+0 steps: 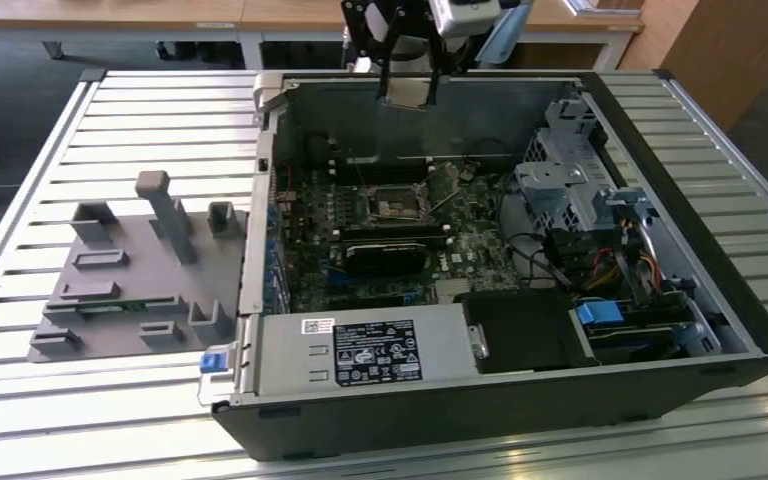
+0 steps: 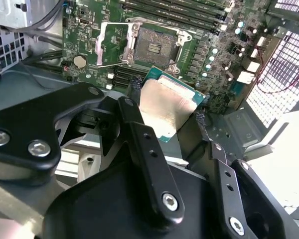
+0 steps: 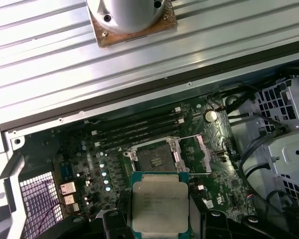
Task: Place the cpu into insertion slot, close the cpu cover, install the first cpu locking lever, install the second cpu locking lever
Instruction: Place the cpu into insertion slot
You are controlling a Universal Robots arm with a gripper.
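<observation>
The gripper (image 1: 407, 95) clamps the cpu (image 2: 164, 107) between its fingers (image 2: 134, 84) by two opposite edges. The cpu hangs above the insertion slot (image 2: 153, 47), well apart from it. The slot lies uncovered and empty on the green circuit board (image 2: 214, 55) inside the computer case (image 1: 491, 400).

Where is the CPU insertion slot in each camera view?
Exterior view: the insertion slot lies mid-picture, below the gripper.
Second wrist view: the slot lies just beyond the cpu that the gripper holds.
First wrist view: the slot lies just beyond the cpu.
Shared landmark: the green circuit board surrounding it.
</observation>
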